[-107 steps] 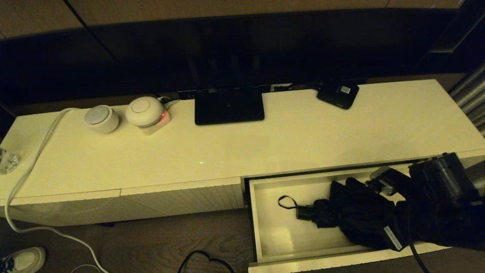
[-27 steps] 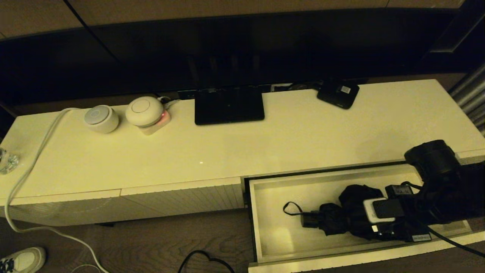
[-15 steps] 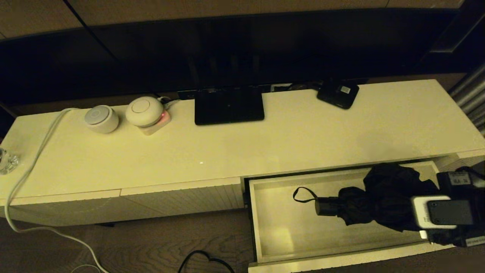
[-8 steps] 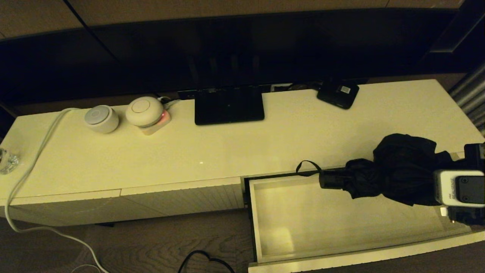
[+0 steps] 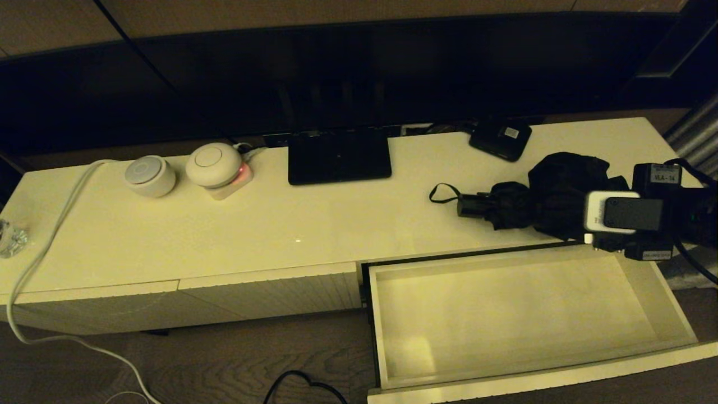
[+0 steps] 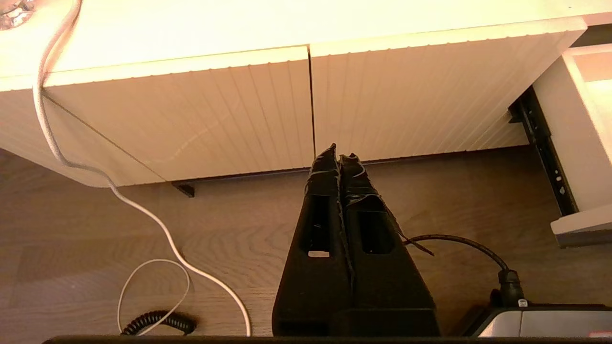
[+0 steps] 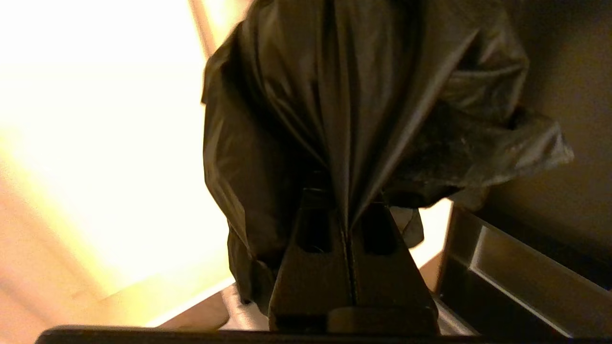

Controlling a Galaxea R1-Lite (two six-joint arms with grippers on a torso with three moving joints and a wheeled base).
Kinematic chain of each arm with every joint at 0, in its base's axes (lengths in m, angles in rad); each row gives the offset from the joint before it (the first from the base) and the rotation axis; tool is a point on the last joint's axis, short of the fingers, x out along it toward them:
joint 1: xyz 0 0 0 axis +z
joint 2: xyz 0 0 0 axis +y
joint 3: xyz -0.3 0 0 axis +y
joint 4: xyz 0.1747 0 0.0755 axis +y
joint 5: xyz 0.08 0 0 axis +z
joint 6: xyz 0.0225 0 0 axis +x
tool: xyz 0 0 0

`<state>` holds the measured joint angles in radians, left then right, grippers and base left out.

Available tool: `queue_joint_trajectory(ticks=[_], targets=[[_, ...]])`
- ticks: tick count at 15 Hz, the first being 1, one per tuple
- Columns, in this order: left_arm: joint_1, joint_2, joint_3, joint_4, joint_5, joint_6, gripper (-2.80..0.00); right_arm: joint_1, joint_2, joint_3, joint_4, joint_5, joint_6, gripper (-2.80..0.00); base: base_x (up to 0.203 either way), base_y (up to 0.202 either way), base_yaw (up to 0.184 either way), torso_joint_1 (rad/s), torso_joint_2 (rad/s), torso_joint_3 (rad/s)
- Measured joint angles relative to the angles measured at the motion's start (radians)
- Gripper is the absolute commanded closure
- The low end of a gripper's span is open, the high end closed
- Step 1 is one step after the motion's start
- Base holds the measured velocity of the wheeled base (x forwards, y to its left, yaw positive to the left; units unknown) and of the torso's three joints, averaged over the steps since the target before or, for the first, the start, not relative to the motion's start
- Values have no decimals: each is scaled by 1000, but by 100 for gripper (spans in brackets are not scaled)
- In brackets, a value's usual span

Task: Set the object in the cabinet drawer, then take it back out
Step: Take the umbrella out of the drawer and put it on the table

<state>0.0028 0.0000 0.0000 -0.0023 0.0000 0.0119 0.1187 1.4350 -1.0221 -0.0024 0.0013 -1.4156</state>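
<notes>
Count, cabinet top & surrounds: 1 black folding umbrella [image 5: 538, 199]; 1 open drawer [image 5: 387, 342]; 2 closed ribbed fronts [image 6: 181, 124]; 2 round white devices [image 5: 150, 175]; 1 flat black box w/ white label [image 5: 500, 138]; 1 black rectangular stand [image 5: 339, 156]; 1 white cable [image 5: 42, 252]; 2 grippers, left [image 6: 337, 154] & right [image 7: 345, 210].

I can read only one text: "VLA-14", or close to it, on a small white label [image 5: 665, 174] stuck on the black wrist block of my right arm.
</notes>
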Motion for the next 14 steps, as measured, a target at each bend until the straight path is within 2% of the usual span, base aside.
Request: queue_joint_trajectory(ticks=[3, 5, 6, 7, 14], targets=[[0, 0, 0, 0, 0, 0, 0, -10, 81, -47, -19, -1, 1, 0, 0, 0, 0, 0, 0, 0], [0, 0, 0, -1, 0, 0, 0, -11, 120, -56, -78, -6, 0, 0, 0, 0, 0, 0, 0, 0], [0, 0, 0, -1, 0, 0, 0, -10, 134, -55, -113, -16, 0, -48, 0, 0, 0, 0, 0, 0], [0, 0, 0, -1, 0, 0, 0, -8, 145, -52, -123, -19, 0, -280, 0, 0, 0, 0, 0, 0], [0, 0, 0, 0, 0, 0, 0, 5, 139, -34, -125, -22, 0, -280, 0, 0, 0, 0, 0, 0]])
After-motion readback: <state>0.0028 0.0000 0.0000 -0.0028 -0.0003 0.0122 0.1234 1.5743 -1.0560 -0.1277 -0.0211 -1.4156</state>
